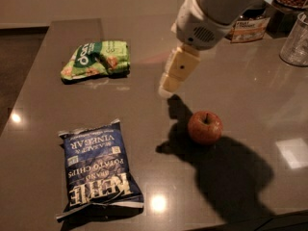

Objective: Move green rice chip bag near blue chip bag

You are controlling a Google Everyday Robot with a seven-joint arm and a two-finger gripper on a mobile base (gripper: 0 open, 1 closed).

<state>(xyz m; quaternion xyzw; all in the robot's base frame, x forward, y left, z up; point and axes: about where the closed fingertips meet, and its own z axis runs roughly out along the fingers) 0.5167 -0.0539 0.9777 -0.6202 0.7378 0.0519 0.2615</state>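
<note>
Two bags lie well apart on the dark table (250,85), the green rice chip bag (96,59) upper left and the blue chip bag (98,170) lower left, while the gripper (169,84), fully open, hangs at upper centre, with an apple (205,127) just below-right of it.

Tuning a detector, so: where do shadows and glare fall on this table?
Camera view: a hard dark shadow of the arm pools around the apple toward the front edge; glare spots sit beside the blue chip bag and at far left on the table; the tool hangs right of the green rice chip bag.
</note>
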